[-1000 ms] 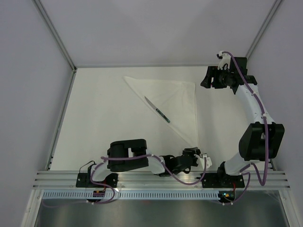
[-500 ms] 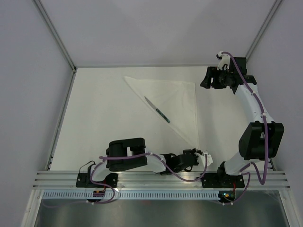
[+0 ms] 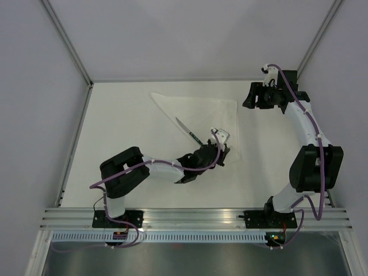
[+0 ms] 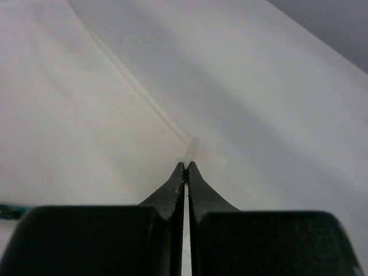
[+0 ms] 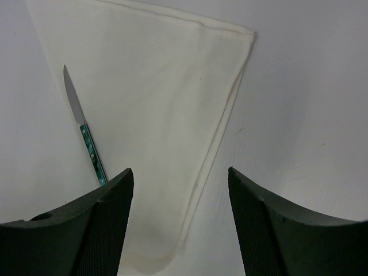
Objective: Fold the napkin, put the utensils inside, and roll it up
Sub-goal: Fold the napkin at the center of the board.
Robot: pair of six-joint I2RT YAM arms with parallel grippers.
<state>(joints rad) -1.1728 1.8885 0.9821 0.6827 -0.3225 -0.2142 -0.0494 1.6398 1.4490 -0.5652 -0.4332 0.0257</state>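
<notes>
The left gripper point(image 4: 186, 168), jaws pressed together, pinches the 5 o'clock corner of the white triangular cloth napkin point(image 3: 213, 112). The teal-handled silver knife point(image 3: 188, 131) lies along its 8 o'clock edge. The right gripper point(image 5: 179, 178) is spread.

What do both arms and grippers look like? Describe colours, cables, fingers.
Both the left arm and right arm have white links, black joint housings and purple cables looped outside. The left gripper has black fingers tapering to thin tips; the right gripper has broad black fingers with fine grid texture.
</notes>
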